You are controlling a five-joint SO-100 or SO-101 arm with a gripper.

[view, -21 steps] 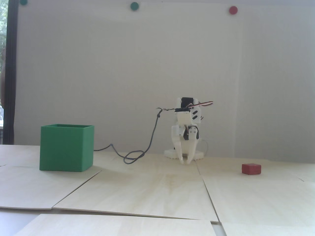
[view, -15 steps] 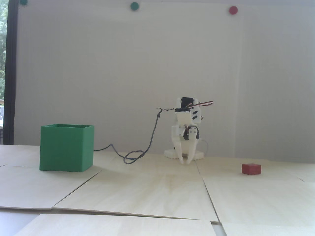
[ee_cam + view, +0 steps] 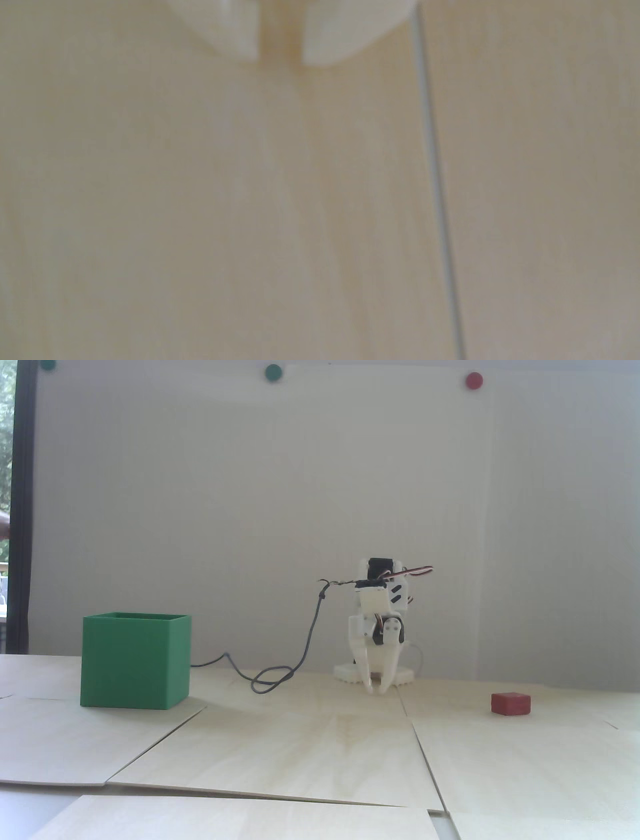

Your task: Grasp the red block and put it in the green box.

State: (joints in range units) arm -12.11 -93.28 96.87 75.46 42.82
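Red block point(image 3: 510, 703) sits untouched on the tabletop point(image 3: 320, 740), well apart from our folded arm; green box point(image 3: 135, 660) stands on the opposite side. Our jaws point(image 3: 376, 690) hang narrowly parted, empty, so reaching comes first.

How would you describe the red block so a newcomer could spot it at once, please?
In the fixed view, start at the white arm against the back wall, then look right along the pale wooden table. The red block lies there alone, low, dark red, unlike the round red magnet up high.
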